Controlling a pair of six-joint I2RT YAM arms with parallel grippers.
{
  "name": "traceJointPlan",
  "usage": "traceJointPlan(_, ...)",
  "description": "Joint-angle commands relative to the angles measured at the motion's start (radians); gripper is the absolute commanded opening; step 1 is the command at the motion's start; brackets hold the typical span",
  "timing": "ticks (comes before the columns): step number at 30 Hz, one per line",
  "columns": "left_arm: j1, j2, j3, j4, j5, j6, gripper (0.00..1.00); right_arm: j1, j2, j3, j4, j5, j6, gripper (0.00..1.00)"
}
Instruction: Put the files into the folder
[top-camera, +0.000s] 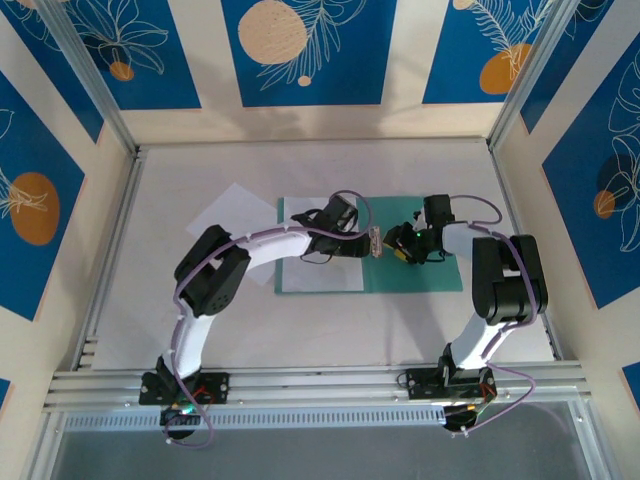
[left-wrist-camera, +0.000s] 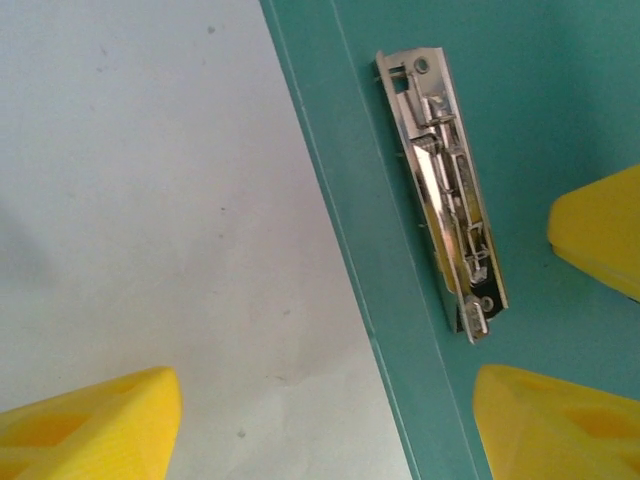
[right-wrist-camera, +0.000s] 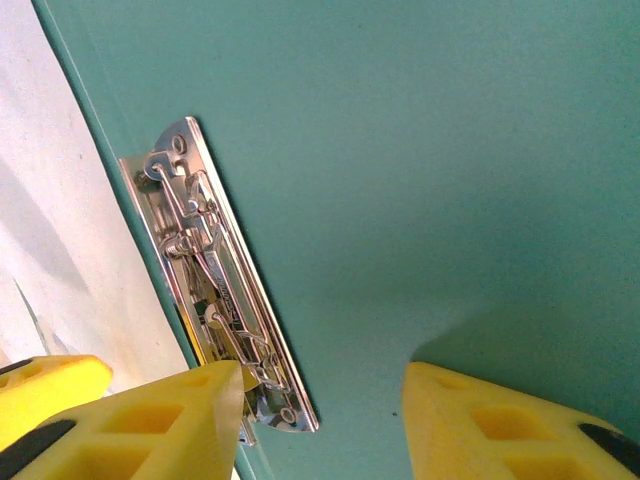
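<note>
Folder (top-camera: 432, 276) open and flat on table (top-camera: 500, 200), both leaves up. First sheet (top-camera: 320, 279) of the files squared on the leaf left of the spine. Second sheet (top-camera: 228, 212) skewed on bare table near the folder's left edge, well apart from both sets of fingers.

Clip (left-wrist-camera: 447, 190) on the teal leaf just beside the spine, long axis parallel to it.

Left gripper (left-wrist-camera: 320, 430): fingers spread wide, holding nothing, straddling the spine with one tip over white paper and the other over teal. Clip ahead of the tips, nearer the teal-side finger.

Right gripper (right-wrist-camera: 325, 420): fingers likewise spread and empty. Paper-side tip overlapping the near end of the clip (right-wrist-camera: 216, 272) in the right wrist view; touching or just above, cannot tell. Other tip over bare teal.

Judged: right arm nearer the clip, so probably the one to work the lever. Second sheet yet to be brought over.

In the way: a yellow finger, apparently the right gripper's, close beside the clip in the left wrist view. Little room between the two grippers; bumping likely.
</note>
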Motion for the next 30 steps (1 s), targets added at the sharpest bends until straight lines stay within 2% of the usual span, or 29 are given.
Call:
traceJointPlan(1, 0.003, 0.024, -0.001, -0.031, -0.026, 0.012, 0.77, 0.008, -0.026, -0.029, -0.015, 0.005, 0.02, 0.47)
traceJointPlan(21, 0.053, -0.012, -0.081, -0.054, -0.047, 0.012, 0.77, 0.01, -0.047, -0.055, -0.011, 0.022, 0.023, 0.46)
traceJointPlan(30, 0.061, 0.008, -0.044, -0.057, 0.025, 0.057, 0.77, 0.011, -0.044, -0.052, -0.015, 0.02, 0.02, 0.46)
